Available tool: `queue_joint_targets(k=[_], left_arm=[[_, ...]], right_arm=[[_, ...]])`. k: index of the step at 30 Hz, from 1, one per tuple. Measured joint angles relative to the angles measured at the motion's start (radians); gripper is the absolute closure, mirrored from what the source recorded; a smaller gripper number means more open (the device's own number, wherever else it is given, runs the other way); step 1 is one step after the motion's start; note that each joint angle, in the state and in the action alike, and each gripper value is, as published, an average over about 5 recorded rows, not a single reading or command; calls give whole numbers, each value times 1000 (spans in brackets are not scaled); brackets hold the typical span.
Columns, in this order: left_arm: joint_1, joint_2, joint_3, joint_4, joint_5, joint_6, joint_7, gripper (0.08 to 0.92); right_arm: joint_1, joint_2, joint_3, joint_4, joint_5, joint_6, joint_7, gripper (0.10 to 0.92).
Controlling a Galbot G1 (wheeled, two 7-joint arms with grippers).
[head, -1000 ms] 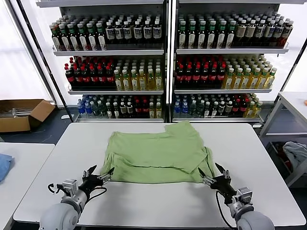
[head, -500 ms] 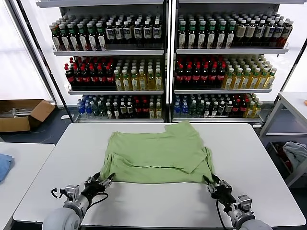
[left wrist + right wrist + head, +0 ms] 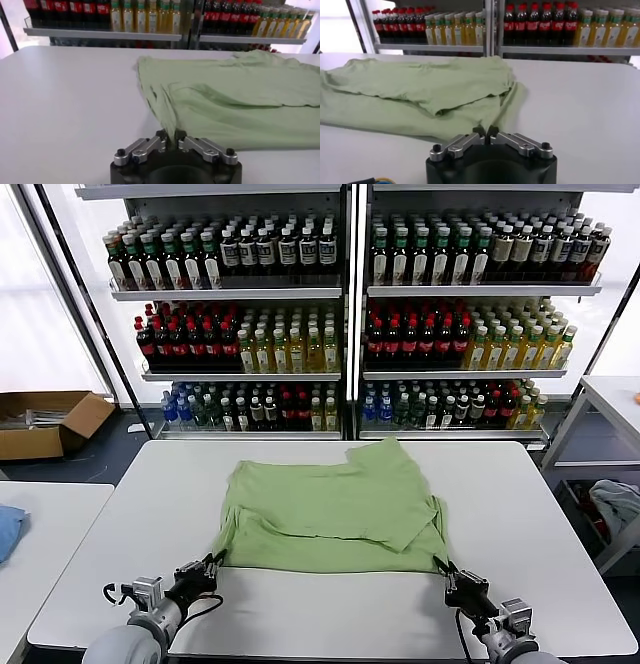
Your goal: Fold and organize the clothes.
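A plain light-green shirt (image 3: pixel 335 509) lies partly folded on the white table (image 3: pixel 320 604), its sleeves and sides turned in. My left gripper (image 3: pixel 212 562) is shut on the shirt's near left corner (image 3: pixel 167 127) close to the table top. My right gripper (image 3: pixel 444 572) is shut on the shirt's near right corner (image 3: pixel 487 124). The near edge of the shirt is stretched between the two grippers. No collared shirt with a checkered print is in view.
Shelves of bottles (image 3: pixel 340 314) stand behind the table. A second table (image 3: pixel 40 524) with a blue cloth (image 3: pixel 8 529) is at the left, a cardboard box (image 3: pixel 45 419) on the floor behind it. Another table (image 3: pixel 615 399) stands at the right.
Both grippers have closed on the shirt's near corners and drawn back toward me, pulling the near edge of the shirt closer to the table's front.
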Motion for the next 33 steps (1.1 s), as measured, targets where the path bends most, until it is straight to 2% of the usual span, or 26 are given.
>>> queue_joint_targets(k=[6,14,16,23,33], left_arm=[[97,-14,-32,-85,13,0,0,903],[282,-31,-93,-215,41,4,1,901],[322,-33,-109,-242,49,5,2,879],[397,-26,-158,-314,59,16,6,702],[364,32,-190,-334,1,18,8,416]], right_arm=[[-98,10,27,79,-5,10,-10,892],[-269,12,74,189,-31,23,-24,875],[-302,15,86,209,-36,27,-24,835],[-360,13,118,263,-28,42,-29,637],[-278,-38,167,268,88,42,-45,342]])
